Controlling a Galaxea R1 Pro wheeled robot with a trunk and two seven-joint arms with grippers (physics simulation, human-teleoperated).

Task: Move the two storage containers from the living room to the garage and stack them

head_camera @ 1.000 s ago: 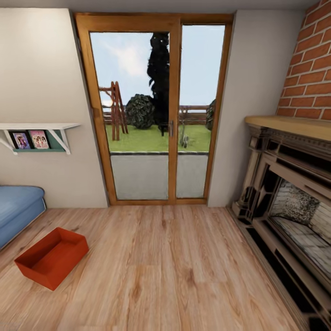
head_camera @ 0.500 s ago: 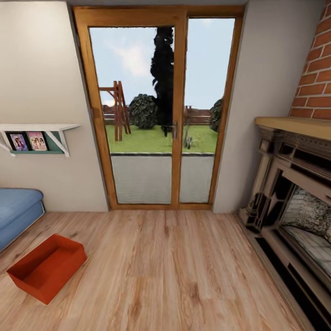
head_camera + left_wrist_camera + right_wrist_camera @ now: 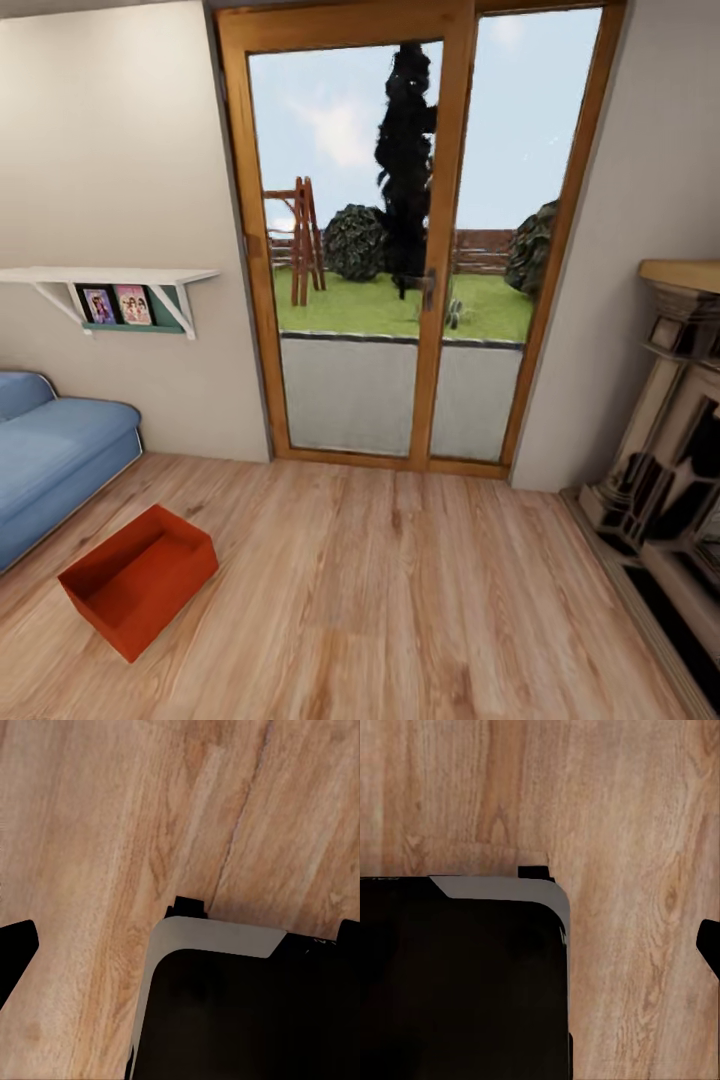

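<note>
The robot is in the living room, and the job looks like it has hardly started. One red-orange storage container (image 3: 139, 581) sits on the light wood floor (image 3: 400, 600), low on the robot's left side. It is just beside the blue sofa (image 3: 50, 460) but not touching it. The box is open on top and looks empty. Nothing is holding it. No garage and no grey concrete show here, so this box has not gone anywhere yet.

So almost all of the work is left, I think. The robot has to go to the box, pick it up, and carry it to the garage. Then it must do the same with the other box and put one on top of the other.

Some things are hard to see. There is just one box to point at. The sofa is cut off at the edge of the head view. The fireplace (image 3: 670, 470) on the right is cut off too. Straight ahead is a big glass door (image 3: 415, 260) with a garden behind it. A small white shelf (image 3: 110, 277) with pictures hangs on the wall.

The two wrist views look down at wood planks and a dark, rounded part of the robot (image 3: 240, 1012). Small black bits poke in at the edges, maybe fingertips. I cannot tell if either hand is apart or together.
</note>
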